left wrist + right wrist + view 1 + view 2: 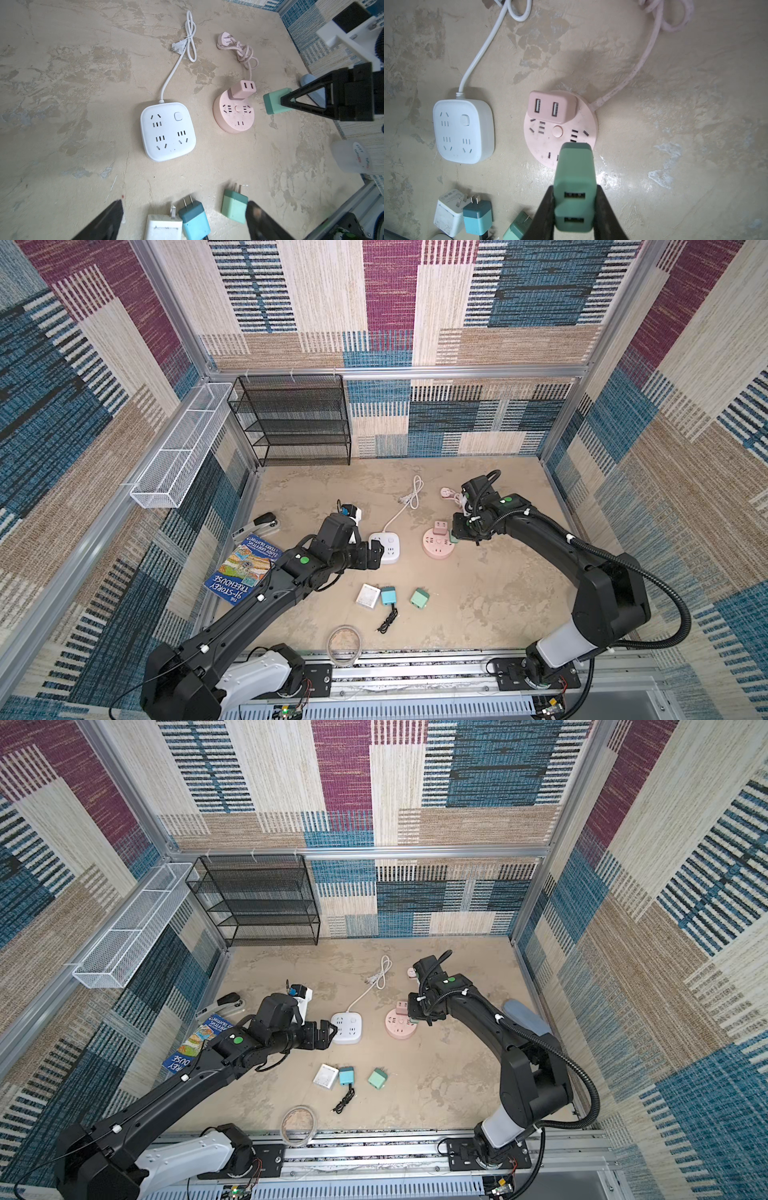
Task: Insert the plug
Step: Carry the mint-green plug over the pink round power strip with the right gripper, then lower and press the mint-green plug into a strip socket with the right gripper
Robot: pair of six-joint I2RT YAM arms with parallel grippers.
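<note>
My right gripper (574, 199) is shut on a green two-port plug (574, 182), its fingers (544, 209) pressed against both sides. The plug (274, 104) hangs just beside the rim of the round pink power strip (560, 135), apart from it; its prongs are hidden. A pink USB adapter (552, 108) sits in one of the strip's sockets. In both top views the strip (437, 547) (399, 1027) lies right of a white square power strip (385, 547) (168, 132). My left gripper (376, 553) (185, 205) stands open beside the white strip, holding nothing.
A white charger (368, 596), a blue charger (389, 596) with a black cable and a light green charger (419, 598) lie near the front. A book (243, 568) and stapler (257, 524) lie left. A pale ring (344, 645) lies at the front edge, a black mesh shelf (295, 418) stands behind.
</note>
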